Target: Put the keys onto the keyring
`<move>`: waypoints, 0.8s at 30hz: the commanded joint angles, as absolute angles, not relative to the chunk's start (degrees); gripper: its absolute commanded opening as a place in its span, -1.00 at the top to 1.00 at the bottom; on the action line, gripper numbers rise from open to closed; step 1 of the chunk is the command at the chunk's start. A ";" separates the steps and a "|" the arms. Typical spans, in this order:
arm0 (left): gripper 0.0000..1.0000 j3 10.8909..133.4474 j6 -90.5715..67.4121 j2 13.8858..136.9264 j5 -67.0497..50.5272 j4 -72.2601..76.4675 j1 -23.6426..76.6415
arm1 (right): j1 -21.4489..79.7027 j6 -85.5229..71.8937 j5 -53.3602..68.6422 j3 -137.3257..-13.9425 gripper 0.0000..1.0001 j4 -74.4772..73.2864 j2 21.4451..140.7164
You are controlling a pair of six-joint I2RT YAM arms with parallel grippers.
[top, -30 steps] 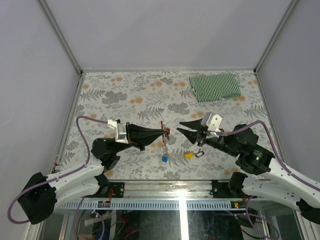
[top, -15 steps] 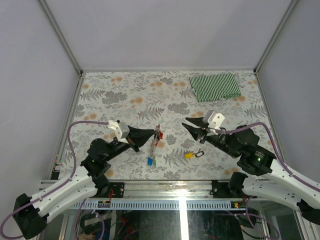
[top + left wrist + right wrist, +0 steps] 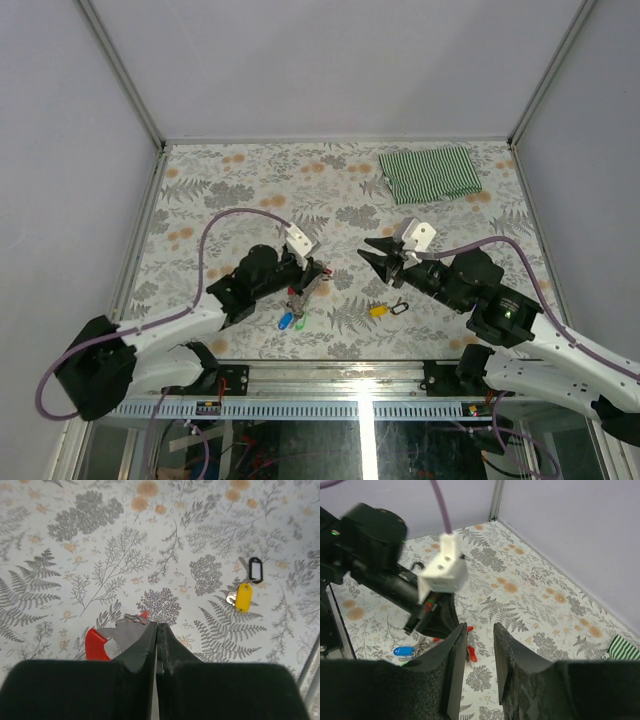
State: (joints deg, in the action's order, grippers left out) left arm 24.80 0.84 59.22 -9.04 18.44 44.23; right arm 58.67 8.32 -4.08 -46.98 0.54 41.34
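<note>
left pincer [image 3: 157,628] clenched on the keyring [image 3: 96,644], now turned and lowered; blue key [image 3: 285,321] and green key [image 3: 300,323] come along; right pincer [image 3: 479,627] parted, empty; yellow key [image 3: 378,310] lies unthreaded, likely next.

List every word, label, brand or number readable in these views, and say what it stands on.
None: no text can be read in any view.
The yellow key head shows a blank face.
The white block in the right wrist view bears no marking.
The blue key head is too blurred to tell.
</note>
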 commanded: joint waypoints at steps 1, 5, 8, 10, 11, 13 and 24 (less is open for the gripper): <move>1.00 31.97 3.93 70.17 -10.86 22.83 44.12 | 58.91 5.39 -6.27 -46.92 0.30 2.30 41.62; 1.00 36.70 4.24 78.50 -13.55 22.72 44.15 | 58.89 3.95 -7.28 -46.21 0.29 1.75 41.47; 0.86 38.86 3.87 82.04 -14.69 22.81 44.08 | 58.89 2.80 -8.34 -45.61 0.27 1.28 41.15; 0.66 39.42 3.64 83.11 -14.47 23.01 44.08 | 58.89 2.05 -9.84 -45.17 0.24 0.61 40.99; 0.55 39.53 3.56 83.13 -14.20 23.07 44.02 | 58.89 1.87 -10.56 -44.99 0.19 0.15 40.98; 0.40 39.32 3.26 82.49 -13.68 23.22 43.74 | 58.89 1.85 -10.88 -44.33 0.10 -0.43 40.85; -1.00 37.11 -11.26 67.83 -13.64 18.89 32.21 | 58.89 -6.36 -18.16 -42.95 -0.99 -4.40 39.27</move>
